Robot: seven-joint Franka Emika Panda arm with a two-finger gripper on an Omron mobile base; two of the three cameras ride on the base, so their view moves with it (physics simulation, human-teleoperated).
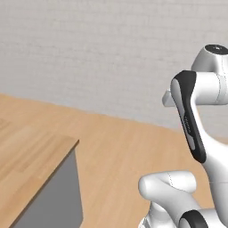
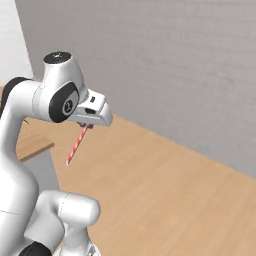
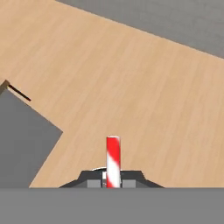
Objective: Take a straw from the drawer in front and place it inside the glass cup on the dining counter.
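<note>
The red-and-white striped straw (image 2: 76,145) hangs slanting down from my gripper (image 2: 86,124), which is shut on its upper end, high above the floor. In the hand view the straw (image 3: 113,158) sticks up between the two fingertips of the gripper (image 3: 112,181). A wooden-topped counter (image 1: 31,153) with a grey side stands to the left of the arm; I cannot tell whether it is the dining counter. The glass cup and the drawer are out of view.
Light wooden floor (image 2: 165,190) spreads ahead, ending at a pale brick wall (image 1: 89,53). The counter's corner (image 2: 36,142) lies behind the arm, and its grey side panel (image 3: 19,144) shows at the left of the hand view.
</note>
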